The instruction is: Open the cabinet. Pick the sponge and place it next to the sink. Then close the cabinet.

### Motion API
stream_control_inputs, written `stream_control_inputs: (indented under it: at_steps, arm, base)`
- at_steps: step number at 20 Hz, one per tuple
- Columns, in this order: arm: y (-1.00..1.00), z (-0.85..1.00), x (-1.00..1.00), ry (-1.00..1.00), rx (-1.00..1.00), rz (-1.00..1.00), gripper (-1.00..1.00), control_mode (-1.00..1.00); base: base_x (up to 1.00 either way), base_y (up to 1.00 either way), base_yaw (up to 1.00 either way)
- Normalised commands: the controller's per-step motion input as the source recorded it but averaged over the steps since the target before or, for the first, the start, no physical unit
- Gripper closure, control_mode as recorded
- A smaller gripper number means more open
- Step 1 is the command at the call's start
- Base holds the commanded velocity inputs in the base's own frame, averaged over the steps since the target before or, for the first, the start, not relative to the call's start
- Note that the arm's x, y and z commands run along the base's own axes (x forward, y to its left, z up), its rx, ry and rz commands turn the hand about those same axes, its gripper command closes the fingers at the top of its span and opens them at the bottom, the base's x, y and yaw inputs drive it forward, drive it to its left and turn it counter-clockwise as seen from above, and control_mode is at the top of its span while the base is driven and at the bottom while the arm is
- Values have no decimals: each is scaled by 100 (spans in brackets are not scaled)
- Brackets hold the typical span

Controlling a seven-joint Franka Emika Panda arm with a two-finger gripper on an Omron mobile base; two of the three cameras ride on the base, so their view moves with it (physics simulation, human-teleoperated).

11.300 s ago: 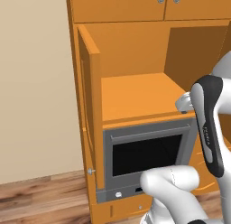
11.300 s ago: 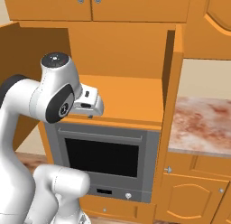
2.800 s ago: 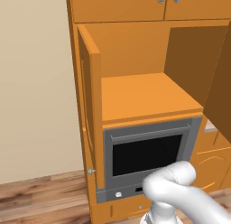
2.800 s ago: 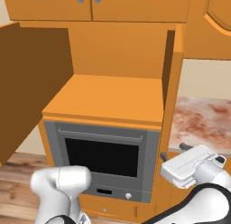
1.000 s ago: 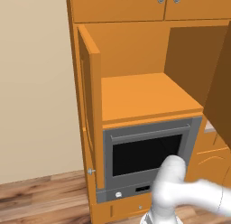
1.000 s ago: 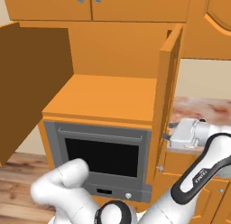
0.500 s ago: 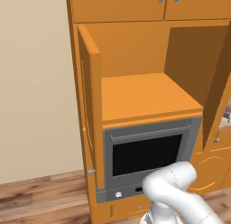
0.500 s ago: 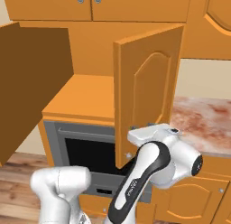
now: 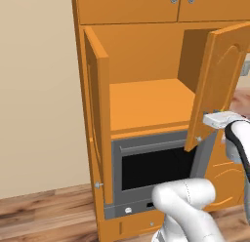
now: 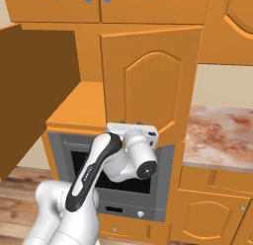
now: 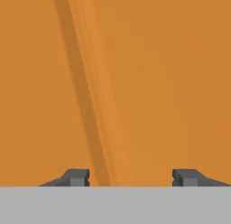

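currently, a rendered kitchen scene with a tall orange cabinet in the middle of both base views. its left door stands swung wide open, seen edge-on at the centre left of the left base view and as a dark brown slab at the left edge of the right base view. its right door, with an arched raised panel, is partly swung, covering most of the opening in the centre of the right base view and hanging at an angle at the right of the left base view. an orange shelf shows inside the opening, bare as far as it can be seen. a grey oven with a dark window sits directly below the shelf.

the white arm rises from the bottom of each base view and bends up so the claw presses against the lower edge of the right door, just above the oven. in the hand view, the two dark fingertips sit apart at the bottom, with flat orange wood close in front of them and nothing between them.

a reddish marbled table lies at the right of the right base view, beside the cabinet. shorter orange doors with silver knobs run along the top.
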Motion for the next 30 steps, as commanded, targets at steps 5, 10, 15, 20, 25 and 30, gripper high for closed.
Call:
stream_control_inputs:
  at_steps: [5,10,15,20,25,30]
  arm:
    - [8,8,48,0,1,0,-100,-100]
    - [-4,0,34,0,0,3,-100,-100]
    - [0,0,68,0,0,6,-100,-100]
    - [0,3,70,0,0,6,-100,-100]
    - [0,7,51,0,0,2,-100,-100]
    - [0,0,30,0,0,0,-100,-100]
  base:
    - [0,0,0]
    - [0,0,0]
    - [0,0,0]
    - [0,0,0]
    - [0,0,0]
    - [0,0,0]
